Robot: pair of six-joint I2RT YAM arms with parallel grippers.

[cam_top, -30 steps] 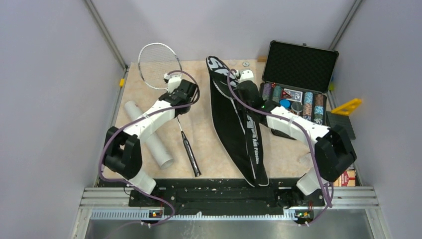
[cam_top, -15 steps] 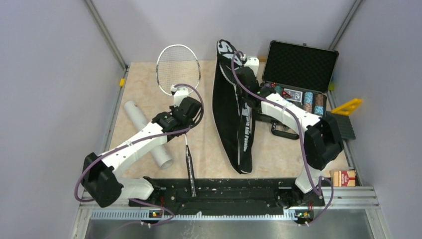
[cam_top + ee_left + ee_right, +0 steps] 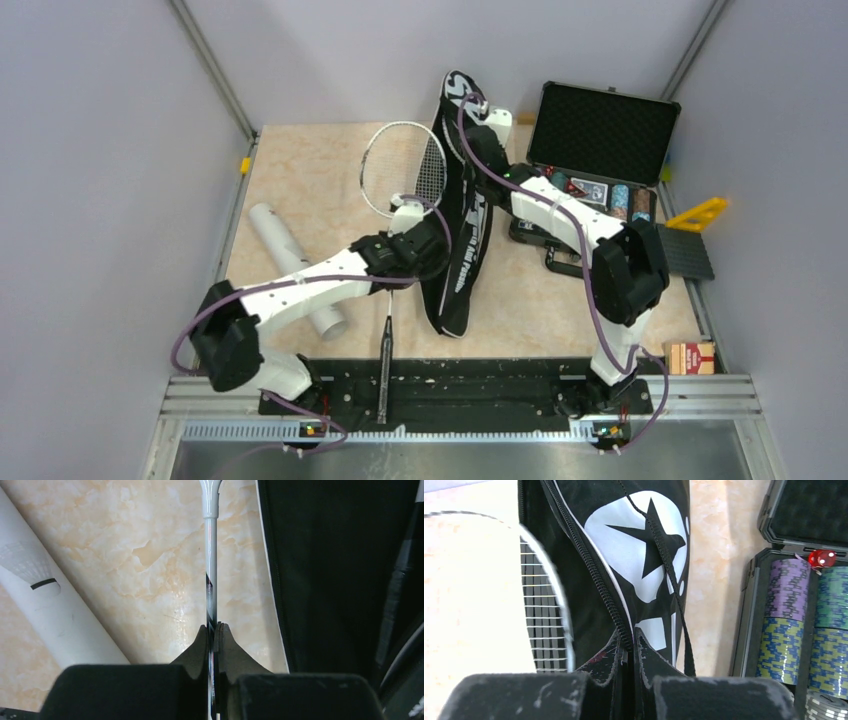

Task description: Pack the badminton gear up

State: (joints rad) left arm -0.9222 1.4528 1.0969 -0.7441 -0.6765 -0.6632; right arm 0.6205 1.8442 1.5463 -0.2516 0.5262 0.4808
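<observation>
We are clamping the left gripper [image 3: 213, 630] on the thin shaft of the racket [image 3: 403, 168], its head lying against the open edge of the bag [image 3: 462, 255] toward the far side of the table [image 3: 300, 170]. The right gripper [image 3: 627, 641] is pinching the bag by its zipper [image 3: 596, 575] seam. We are risking the frame snagging on the zipper or sliding over the flap, and the shaft twisting in our grip.

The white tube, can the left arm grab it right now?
Probably not yet. The left gripper is shut on the racket, so it is busy. The white tube lies right beside it, so reach looks fine once it lets go.
</observation>
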